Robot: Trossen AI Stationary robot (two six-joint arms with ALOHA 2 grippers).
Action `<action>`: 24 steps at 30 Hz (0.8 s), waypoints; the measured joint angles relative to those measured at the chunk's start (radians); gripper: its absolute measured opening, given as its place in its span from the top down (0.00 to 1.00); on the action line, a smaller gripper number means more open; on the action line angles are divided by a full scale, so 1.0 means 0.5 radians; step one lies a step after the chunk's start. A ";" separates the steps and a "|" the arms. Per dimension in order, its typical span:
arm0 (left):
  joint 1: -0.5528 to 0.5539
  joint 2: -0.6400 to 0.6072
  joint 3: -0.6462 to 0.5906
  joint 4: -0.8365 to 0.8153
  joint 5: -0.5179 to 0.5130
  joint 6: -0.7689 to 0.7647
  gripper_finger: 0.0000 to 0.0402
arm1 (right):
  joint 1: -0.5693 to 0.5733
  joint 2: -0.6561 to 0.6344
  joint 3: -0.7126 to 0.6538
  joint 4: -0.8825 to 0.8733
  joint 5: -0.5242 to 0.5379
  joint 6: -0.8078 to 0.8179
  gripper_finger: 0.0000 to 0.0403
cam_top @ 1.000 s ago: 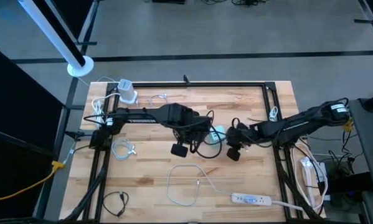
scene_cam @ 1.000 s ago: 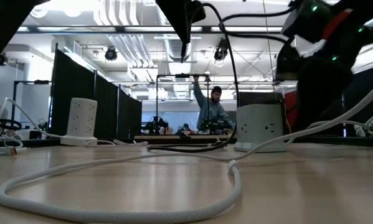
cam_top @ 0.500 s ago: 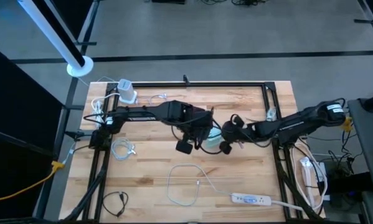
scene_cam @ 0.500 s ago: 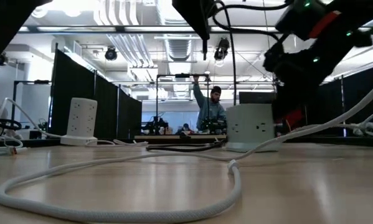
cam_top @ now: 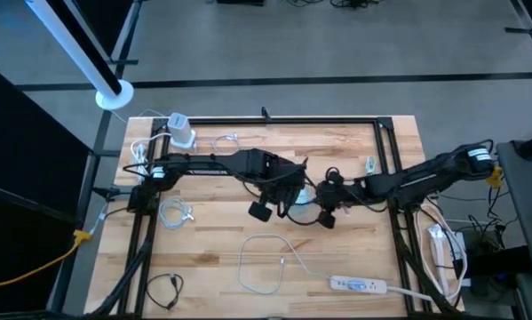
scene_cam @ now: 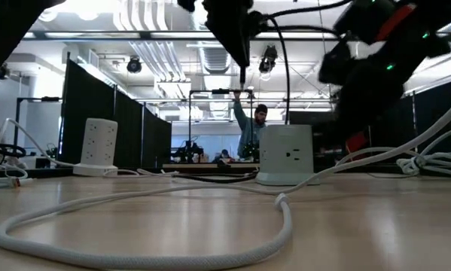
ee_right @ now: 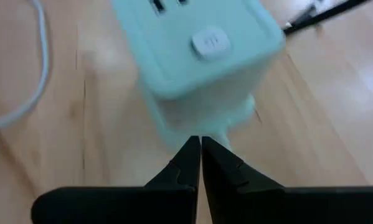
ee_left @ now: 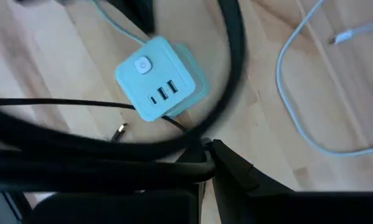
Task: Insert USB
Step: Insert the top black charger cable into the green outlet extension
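A pale green power cube [cam_top: 305, 192] stands on its base mid-table, its USB ports and button facing up [ee_left: 161, 78]. My left gripper [cam_top: 281, 194] hovers just left of it, shut on a black USB cable [ee_left: 230, 68]. The cable's metal plug tip [scene_cam: 242, 74] points down to the left of the cube [scene_cam: 285, 154]. My right gripper [ee_right: 200, 149] is shut, low at the cube's right side [cam_top: 315, 201]. My left gripper holds the black USB cable near its plug end [scene_cam: 242, 60] from above, and the plug hangs clear of the table. The gripper body hides the place of contact in its own wrist view. My right gripper pushes with its shut fingertips [ee_right: 192, 152] against the cube's side wall [ee_right: 202, 121], coming level from the table's right.
A white cable loop [cam_top: 266, 262] and a white power strip [cam_top: 359, 284] lie near the near edge. A white tower strip [cam_top: 181, 132] stands at the far left corner. Loose cables [cam_top: 177, 213] lie at the left. A person [scene_cam: 251, 128] stands far behind the table.
My right gripper has moved toward the table's left with shut fingers, and the cube has slid leftward ahead of it, staying upright. My left gripper has shifted a little toward the cube, still holding the cable.
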 joint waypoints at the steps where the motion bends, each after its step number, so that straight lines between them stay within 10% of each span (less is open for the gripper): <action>1: 0.001 0.001 -0.027 0.026 0.000 0.047 0.98 | 0.007 -0.054 0.002 -0.071 -0.004 0.000 1.00; 12: 0.040 0.005 -0.305 0.542 0.015 1.107 0.98 | 0.078 -0.669 0.008 -0.484 -0.018 0.179 1.00; 19: 0.184 0.005 -0.285 0.542 0.476 1.457 0.98 | 0.083 -0.754 0.008 -0.536 -0.016 0.289 1.00; 24: 0.275 0.004 -0.269 0.516 0.394 1.679 0.98 | 0.091 -0.721 0.010 -0.522 -0.008 0.430 1.00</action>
